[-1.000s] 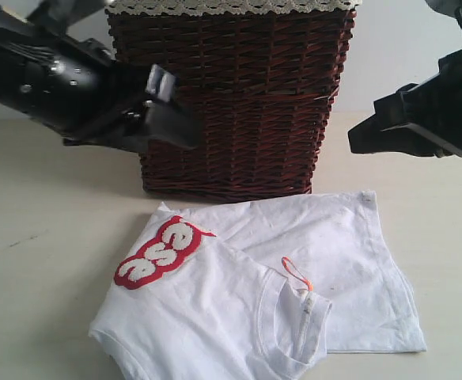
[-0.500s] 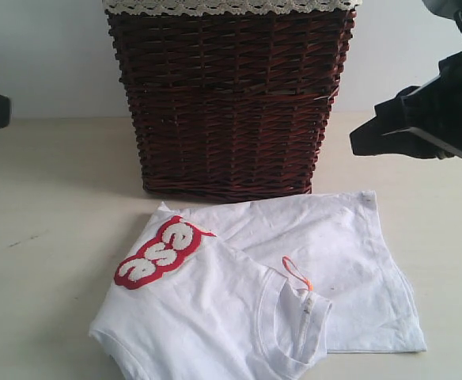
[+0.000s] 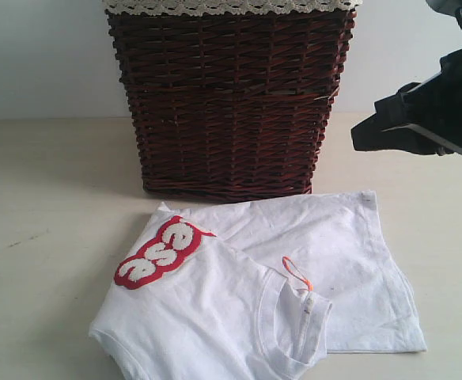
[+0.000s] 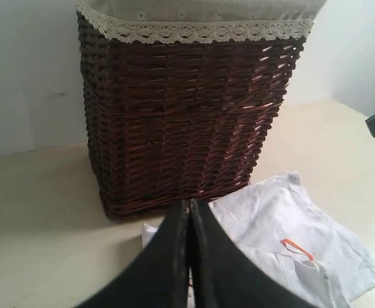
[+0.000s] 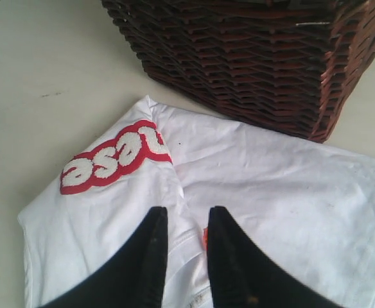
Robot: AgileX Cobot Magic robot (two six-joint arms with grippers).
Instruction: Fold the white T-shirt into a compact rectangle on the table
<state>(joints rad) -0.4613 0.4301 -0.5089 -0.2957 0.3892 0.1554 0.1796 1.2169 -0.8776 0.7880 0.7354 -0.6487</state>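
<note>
Black left gripper (image 4: 189,208) has jaws pressed together, empty, tips pointing toward dark brown wicker basket (image 4: 187,115). Black right arm (image 3: 433,115) hangs raised right of the basket. Black right gripper (image 5: 186,218) has jaws narrowly parted, empty.

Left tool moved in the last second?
Yes. The left tool has gone from the exterior view, withdrawing leftward from in front of the wicker basket's left side.

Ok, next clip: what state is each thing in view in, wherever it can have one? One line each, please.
white T-shirt: partly folded, lying on the table, not held.
wicker basket: upright behind the shirt, lace-edged liner over its rim; contents not visible.
left gripper: jaws shut, holding nothing.
right gripper: jaws slightly apart, holding nothing, raised clear of the shirt.
</note>
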